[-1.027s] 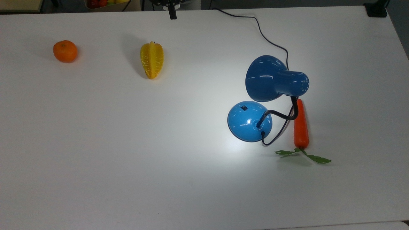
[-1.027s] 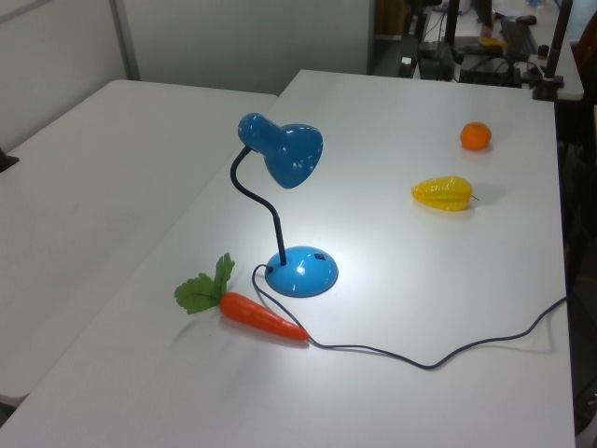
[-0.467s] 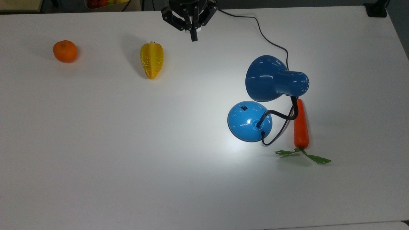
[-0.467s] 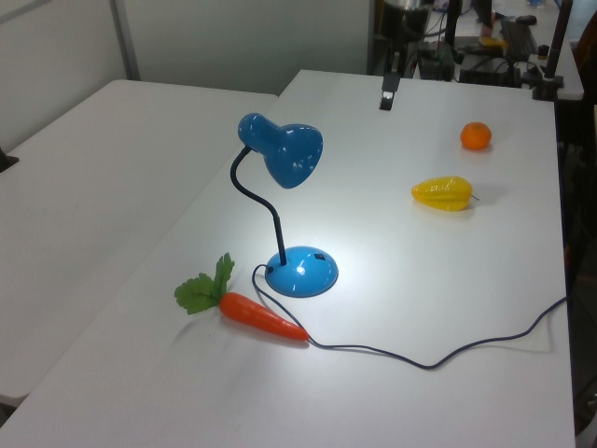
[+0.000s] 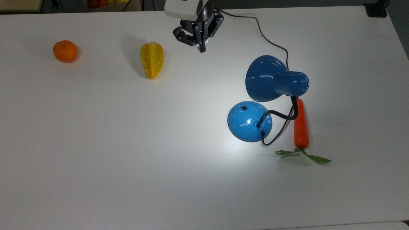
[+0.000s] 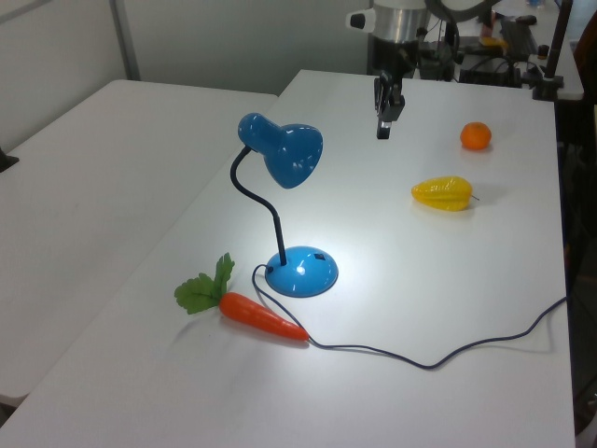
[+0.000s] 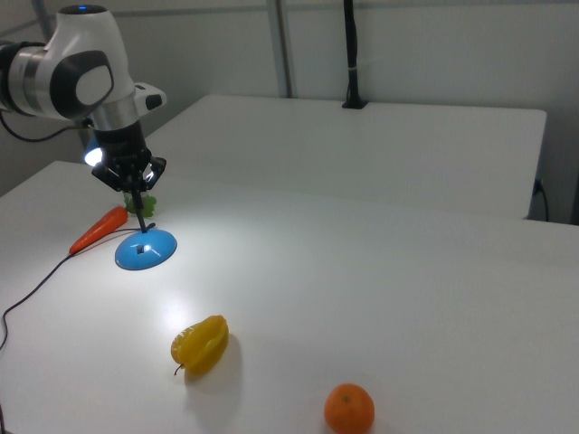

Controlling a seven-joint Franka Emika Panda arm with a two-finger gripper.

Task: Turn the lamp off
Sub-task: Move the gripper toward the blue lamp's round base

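A lab — white tables (image 6: 112, 187); robot arm (image 7: 72, 72); cluttered equipment bench (image 6: 485, 47).

I see an orange (image 5: 65, 50), a yellow starfruit (image 5: 151, 59) and a carrot (image 5: 301, 126) on the white table (image 5: 111, 153).

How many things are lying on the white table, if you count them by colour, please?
Orange: 2, the mandarin and the carrot
Yellow: 1, the starfruit
Blue: 1, the lamp, lit, with a black cord
Total: 4

The gripper hangs above the table and is not counted.
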